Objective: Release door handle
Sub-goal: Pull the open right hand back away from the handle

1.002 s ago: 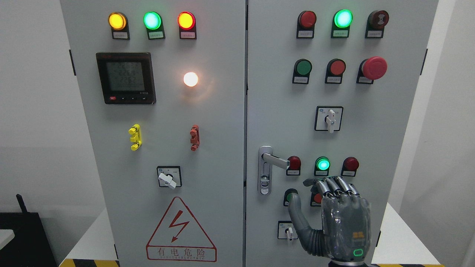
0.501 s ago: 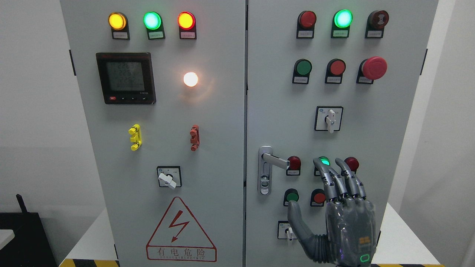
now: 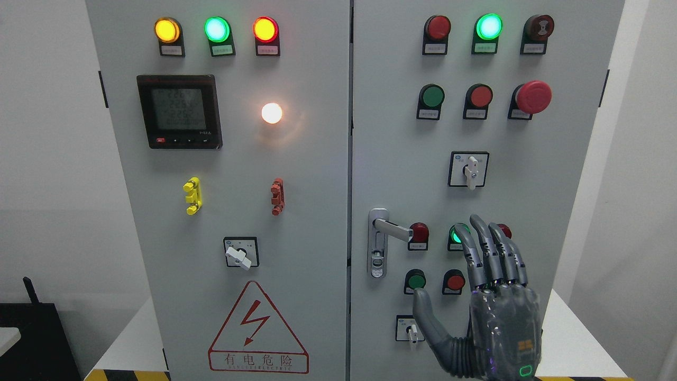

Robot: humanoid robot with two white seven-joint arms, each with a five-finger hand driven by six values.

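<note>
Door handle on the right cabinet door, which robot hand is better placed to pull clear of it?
Right. The right robot hand is open, fingers extended, already off the door handle. No left hand shows.

A white table [image 3: 574,338] is showing at the bottom of the frame, its bare top appearing lower left and lower right of the grey electrical cabinet [image 3: 349,174], which is standing upright directly on it and filling the middle of the frame. A yellow-and-black hazard stripe [image 3: 127,375] is running along the table's near edge at lower left. Whether anything else is lying on the surface cannot be told.
</note>
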